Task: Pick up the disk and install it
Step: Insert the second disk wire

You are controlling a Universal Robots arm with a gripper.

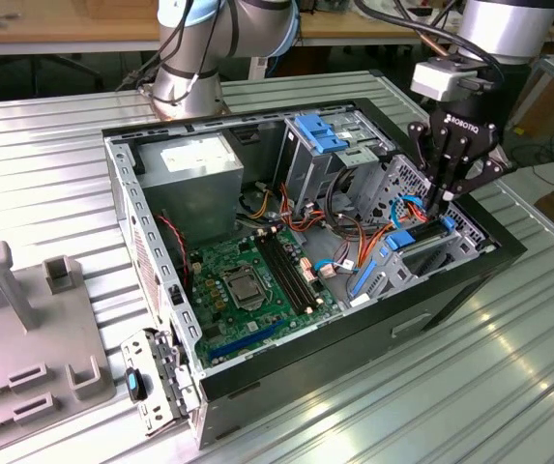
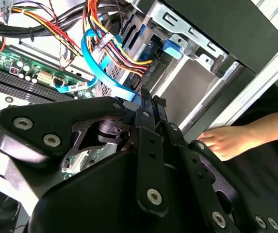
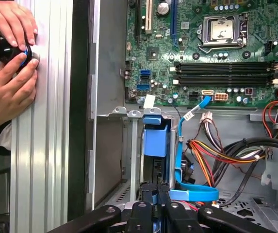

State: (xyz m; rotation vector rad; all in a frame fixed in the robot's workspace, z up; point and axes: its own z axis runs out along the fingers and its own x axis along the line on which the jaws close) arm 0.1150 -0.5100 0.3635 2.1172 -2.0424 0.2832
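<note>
Claw (image 3: 154, 206) over blue-railed disk (image 3: 156, 141) in bay.

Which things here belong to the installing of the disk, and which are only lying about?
Belong to the job:
the disk, in the drive bay
the gripper, closed on the disk's end
the computer case

Only lying about:
the grey fixture plate, at the exterior view's left
the motherboard
the blue data cable
a person's hands
</note>
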